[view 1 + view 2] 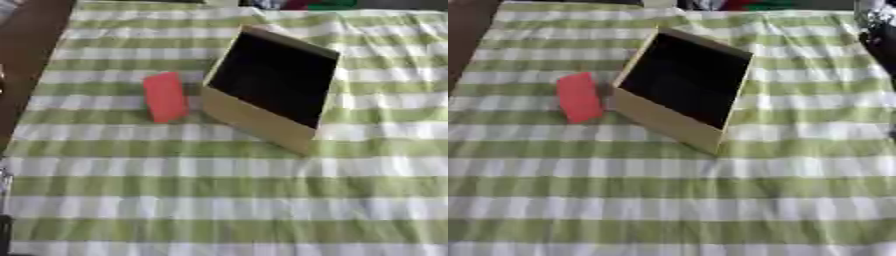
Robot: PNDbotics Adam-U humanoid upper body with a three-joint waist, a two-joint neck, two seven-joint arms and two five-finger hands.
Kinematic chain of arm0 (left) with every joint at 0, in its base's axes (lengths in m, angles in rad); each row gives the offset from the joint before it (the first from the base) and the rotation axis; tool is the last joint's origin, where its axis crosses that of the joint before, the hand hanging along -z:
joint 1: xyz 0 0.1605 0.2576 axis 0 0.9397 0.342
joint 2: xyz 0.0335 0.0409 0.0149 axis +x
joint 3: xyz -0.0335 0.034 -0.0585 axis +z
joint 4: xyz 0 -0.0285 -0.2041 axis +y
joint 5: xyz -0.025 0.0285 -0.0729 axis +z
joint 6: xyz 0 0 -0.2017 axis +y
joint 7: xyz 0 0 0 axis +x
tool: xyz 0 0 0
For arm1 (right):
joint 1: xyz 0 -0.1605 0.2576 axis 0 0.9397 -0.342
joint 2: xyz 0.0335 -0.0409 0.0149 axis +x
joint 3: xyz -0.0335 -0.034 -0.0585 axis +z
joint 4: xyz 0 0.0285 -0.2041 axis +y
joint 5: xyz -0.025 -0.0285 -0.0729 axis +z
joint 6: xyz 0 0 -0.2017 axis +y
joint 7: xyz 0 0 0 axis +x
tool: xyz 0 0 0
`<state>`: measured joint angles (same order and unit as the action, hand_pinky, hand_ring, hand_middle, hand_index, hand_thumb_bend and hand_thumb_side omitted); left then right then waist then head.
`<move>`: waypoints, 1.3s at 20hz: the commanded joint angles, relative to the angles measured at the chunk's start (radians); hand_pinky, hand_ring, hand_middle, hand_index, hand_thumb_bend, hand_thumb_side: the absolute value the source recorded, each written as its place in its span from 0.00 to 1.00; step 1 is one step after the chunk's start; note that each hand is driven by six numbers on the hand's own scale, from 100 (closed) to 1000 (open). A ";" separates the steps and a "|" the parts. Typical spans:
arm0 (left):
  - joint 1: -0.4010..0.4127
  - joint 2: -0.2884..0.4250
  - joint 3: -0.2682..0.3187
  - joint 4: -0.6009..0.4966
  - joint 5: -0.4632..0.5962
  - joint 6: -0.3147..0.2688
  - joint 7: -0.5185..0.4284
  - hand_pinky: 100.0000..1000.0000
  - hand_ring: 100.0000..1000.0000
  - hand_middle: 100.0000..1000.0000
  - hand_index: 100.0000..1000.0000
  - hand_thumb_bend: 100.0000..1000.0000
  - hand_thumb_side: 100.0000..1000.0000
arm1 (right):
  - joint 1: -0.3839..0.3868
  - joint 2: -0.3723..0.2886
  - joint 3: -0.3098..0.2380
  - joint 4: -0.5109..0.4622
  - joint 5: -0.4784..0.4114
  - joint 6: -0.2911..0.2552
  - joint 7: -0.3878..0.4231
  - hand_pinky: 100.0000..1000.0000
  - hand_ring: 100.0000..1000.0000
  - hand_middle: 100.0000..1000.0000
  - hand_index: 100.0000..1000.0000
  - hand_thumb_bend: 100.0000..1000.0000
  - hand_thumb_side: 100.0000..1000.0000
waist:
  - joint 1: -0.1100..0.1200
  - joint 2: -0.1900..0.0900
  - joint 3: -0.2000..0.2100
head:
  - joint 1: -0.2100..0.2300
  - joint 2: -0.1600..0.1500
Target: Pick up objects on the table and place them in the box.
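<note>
The red block [164, 96] is found lying on the green-and-white striped cloth [227, 200] covering the bench, just beside the left wall of the tan box [258, 117], outside it. The box interior appears dark, and no contents can be made out. No robot hand is seen in either view, so its state cannot be told. Placement is judged not yet begun.

A home-like place is shown, though it cannot be told for sure. The bench [219, 200] is covered with a green and white striped cloth [667, 190], like a dinner table.
</note>
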<state>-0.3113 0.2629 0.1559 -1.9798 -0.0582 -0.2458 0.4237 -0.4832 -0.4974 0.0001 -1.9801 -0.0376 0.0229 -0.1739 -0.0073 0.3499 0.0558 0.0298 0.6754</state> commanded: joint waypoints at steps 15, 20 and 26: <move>-0.131 0.477 -0.111 -0.019 -0.315 0.357 -0.276 0.64 0.55 0.68 0.85 0.24 0.00 | 0.007 -0.038 0.000 -0.020 0.000 0.004 0.005 0.89 0.73 0.68 0.86 0.00 0.42 | 0.025 -0.049 0.002 | 0.001 0.019; -0.178 0.627 -0.181 0.021 -0.247 0.390 -0.471 0.64 0.57 0.70 0.86 0.22 0.00 | 0.005 -0.040 0.005 -0.020 -0.001 0.007 0.010 0.89 0.73 0.68 0.86 0.00 0.43 | 0.031 -0.050 -0.001 | 0.005 0.017; -0.235 0.727 -0.256 0.063 -0.253 0.406 -0.615 0.63 0.66 0.73 0.88 0.32 0.11 | 0.003 -0.042 0.011 -0.020 -0.003 0.009 0.017 0.89 0.73 0.68 0.87 0.00 0.43 | 0.034 -0.049 -0.008 | 0.008 0.011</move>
<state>-0.5303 0.9331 -0.0943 -1.9171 -0.3046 0.1584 -0.1632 -0.4667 -0.5078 0.0133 -1.9801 -0.0377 0.0330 -0.1606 0.0241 0.3228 0.0483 0.0347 0.6847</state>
